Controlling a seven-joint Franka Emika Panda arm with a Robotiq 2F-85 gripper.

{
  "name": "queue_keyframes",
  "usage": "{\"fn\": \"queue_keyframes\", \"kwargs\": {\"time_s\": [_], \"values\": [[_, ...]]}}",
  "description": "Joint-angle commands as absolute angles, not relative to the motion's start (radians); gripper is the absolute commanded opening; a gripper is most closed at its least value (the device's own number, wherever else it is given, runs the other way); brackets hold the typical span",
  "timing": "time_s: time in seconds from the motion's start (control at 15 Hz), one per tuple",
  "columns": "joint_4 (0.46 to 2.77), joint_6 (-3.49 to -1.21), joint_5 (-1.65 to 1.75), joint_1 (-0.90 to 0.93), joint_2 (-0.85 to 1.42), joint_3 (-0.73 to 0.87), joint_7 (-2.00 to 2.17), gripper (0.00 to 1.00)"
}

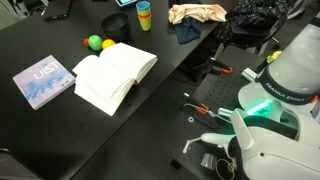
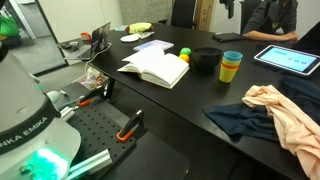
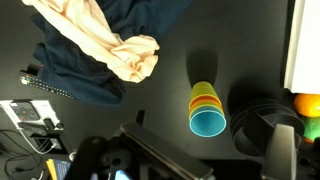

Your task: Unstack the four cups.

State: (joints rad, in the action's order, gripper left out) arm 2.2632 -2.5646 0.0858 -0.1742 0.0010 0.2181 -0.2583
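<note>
The four cups [image 3: 207, 108] sit nested in one upright stack on the dark worktop [image 1: 60, 140]. The teal one is innermost, w/ orange, yellow & green rims round it in the wrist view. The stack stands near the open book [image 2: 155, 68], w/ a black bowl [image 2: 206, 59] btwn book & cups, just beside the stack. A green ball [image 1: 94, 42] & a yellow ball [image 1: 108, 45] lie side by side, just beside a corner of the open book. A closed book [image 1: 43, 82] lies near it on the side away from the cups. A peach cloth [image 3: 110, 45] lies over a dark blue cloth [image 3: 85, 75], past the cups from the open book & apart from the stack. The robot's white body [image 1: 290, 70] is well apart from the open book. As for the jaws, only dark blurred parts show at the bottom edge of the wrist view, but they're wide open.
</note>
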Motion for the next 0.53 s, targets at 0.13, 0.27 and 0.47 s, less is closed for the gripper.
{"fn": "queue_keyframes", "kwargs": {"time_s": [0.13,0.27,0.47], "values": [[2.018,-2.695,-0.156,-0.211,0.316,0.148,-0.28,1.0],[1.95,-2.713,-0.201,-0.234,0.391,0.111,-0.273,1.0],[1.863,-2.756,-0.199,-0.259,0.492,0.076,-0.268,1.0]]}}
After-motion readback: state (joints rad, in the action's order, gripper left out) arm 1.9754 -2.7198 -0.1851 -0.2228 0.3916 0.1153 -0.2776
